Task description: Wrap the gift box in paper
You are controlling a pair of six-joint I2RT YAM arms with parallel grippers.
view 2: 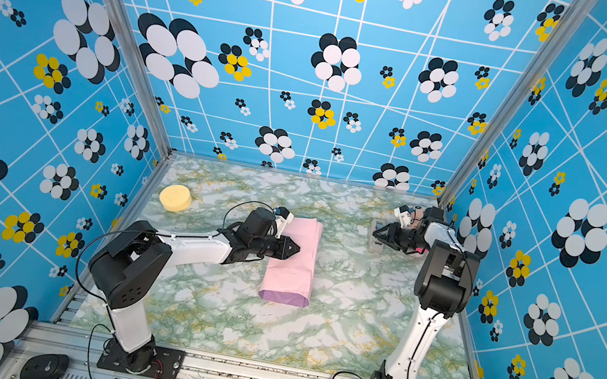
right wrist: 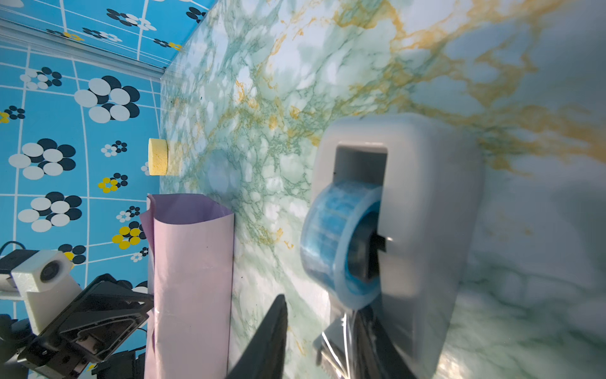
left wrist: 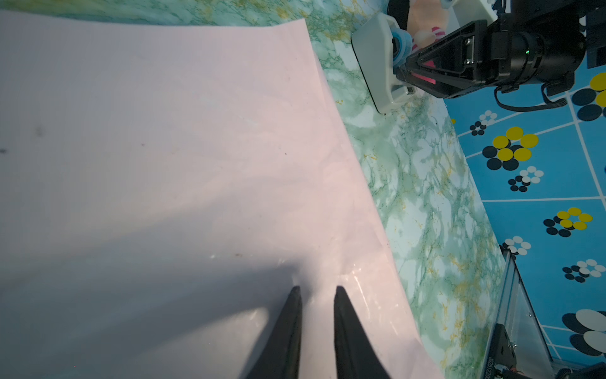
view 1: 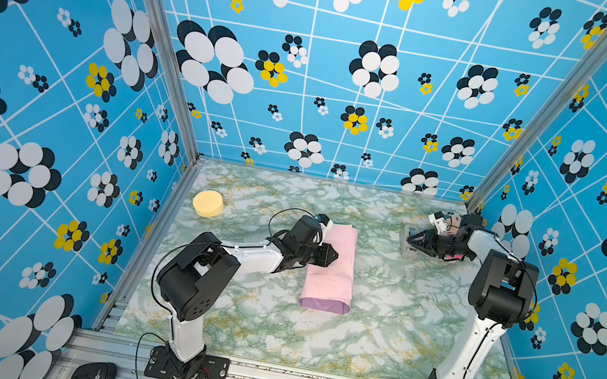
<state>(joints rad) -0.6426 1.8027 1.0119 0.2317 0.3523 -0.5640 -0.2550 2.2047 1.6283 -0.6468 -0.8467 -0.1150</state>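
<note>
Two pincers, split jobs. Left pincer [left wrist: 316, 290] rests tip-down on the paper [view 1: 331, 263], jaws a sliver apart, gripping nothing, pinning the pink overlap. Paper lies mid-counter [view 1: 394, 333] as a flat sleeve, lilac inside showing at its near mouth; gift box not visible, presumably inside the sleeve. Right pincer [view 1: 409, 241] is at the grey tape dispenser [right wrist: 426, 197], far right, jaws released and straddling the clear tape tail. Risks: the dispenser may drag or tip under the pull; tape may stick to a finger or curl on itself; if the left pincer lifts or slides, the overlap likely springs open and the sleeve loosens.
</note>
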